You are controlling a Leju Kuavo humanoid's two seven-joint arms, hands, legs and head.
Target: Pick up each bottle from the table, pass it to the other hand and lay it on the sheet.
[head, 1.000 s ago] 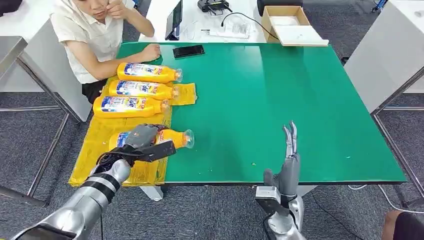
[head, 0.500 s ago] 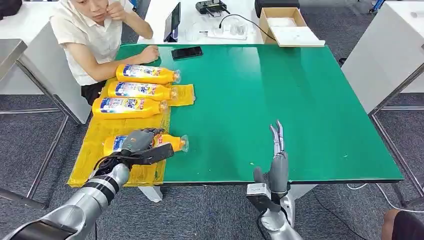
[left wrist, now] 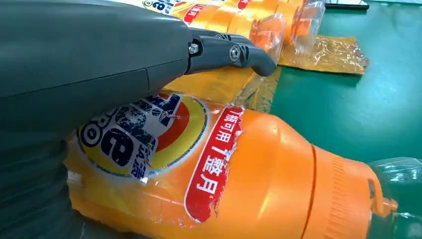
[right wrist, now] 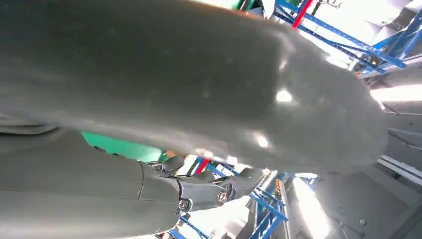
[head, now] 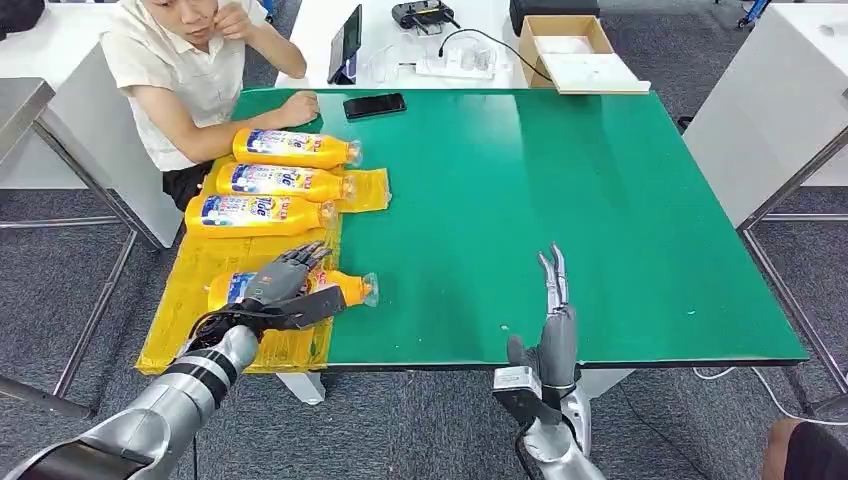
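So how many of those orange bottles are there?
4, all lying on the yellow sheet: three in a row near the seated person, and one nearest the robot under its left hand.

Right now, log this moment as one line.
left hand: opening over fourth bottle on sheet | right hand: open, idle | table: four bottles left

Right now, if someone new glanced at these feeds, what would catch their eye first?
Four orange detergent bottles lying on their sides on the yellow sheet at the green table's left edge, the nearest bottle under the robot's left hand, whose fingers are lifting open above it. Next, the right hand held upright and open at the near edge, and a seated person at the far left corner.
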